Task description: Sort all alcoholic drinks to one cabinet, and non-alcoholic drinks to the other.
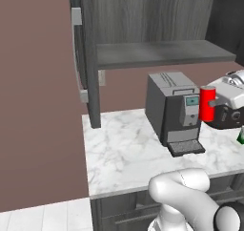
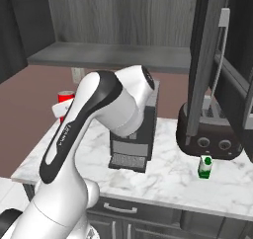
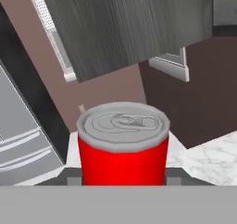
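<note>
White-veined marble counter (image 1: 119, 149) runs beneath dark grey wood-grain wall cabinets (image 1: 157, 15), whose doors stand swung open on either side, against a brownish-pink wall. The pincer (image 1: 213, 102) is held up in the air above the counter, level with the top half of a grey coffee machine (image 1: 172, 113) that stands just beside it. It is pinching the red can (image 1: 207, 103): the can sits upright between the dark fingers, clear of the marble. The can is a plain, glossy red cylinder with no label, a grey metal lid with a raised rim and a pull tab; in the hand view it rises straight up from between the fingertips, its lid (image 3: 122, 125) facing the camera. A short green-and-white carton (image 2: 205, 166) with a green cap stands on the counter well below and away from the pincer, on the far side of the coffee machine, in front of a dark toaster (image 2: 210, 132).
</note>
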You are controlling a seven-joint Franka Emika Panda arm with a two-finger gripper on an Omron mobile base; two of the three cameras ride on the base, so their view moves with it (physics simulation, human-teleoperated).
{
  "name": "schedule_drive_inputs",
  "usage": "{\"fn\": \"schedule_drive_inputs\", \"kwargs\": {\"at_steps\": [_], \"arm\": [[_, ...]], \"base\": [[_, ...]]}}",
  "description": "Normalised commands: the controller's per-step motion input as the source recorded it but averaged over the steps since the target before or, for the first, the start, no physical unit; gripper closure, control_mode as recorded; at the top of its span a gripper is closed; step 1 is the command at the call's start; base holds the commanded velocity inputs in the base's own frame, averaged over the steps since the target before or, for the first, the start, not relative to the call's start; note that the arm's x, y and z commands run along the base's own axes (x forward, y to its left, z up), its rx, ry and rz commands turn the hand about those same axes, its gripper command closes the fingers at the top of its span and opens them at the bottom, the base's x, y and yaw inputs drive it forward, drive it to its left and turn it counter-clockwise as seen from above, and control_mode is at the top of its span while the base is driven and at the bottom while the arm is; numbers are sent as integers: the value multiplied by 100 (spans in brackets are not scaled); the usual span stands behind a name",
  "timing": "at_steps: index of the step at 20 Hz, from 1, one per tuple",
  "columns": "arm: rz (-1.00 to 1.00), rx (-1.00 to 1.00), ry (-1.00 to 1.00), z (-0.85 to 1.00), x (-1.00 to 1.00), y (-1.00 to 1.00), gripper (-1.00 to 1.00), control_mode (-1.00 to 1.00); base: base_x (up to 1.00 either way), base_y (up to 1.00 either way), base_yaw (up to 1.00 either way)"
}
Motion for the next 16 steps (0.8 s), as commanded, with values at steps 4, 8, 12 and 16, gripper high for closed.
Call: {"fn": "schedule_drive_inputs", "kwargs": {"at_steps": [4, 8, 12, 16], "arm": [[0, 0, 0, 0, 0, 0, 100, 100], [0, 0, 0, 0, 0, 0, 100, 100], [0, 0, 0, 0, 0, 9, 100, -100], [-20, 0, -2, 5, -3, 26, 100, -100]], "base": [[46, 0, 0], [14, 0, 0], [0, 2, 0], [0, 0, 0]]}}
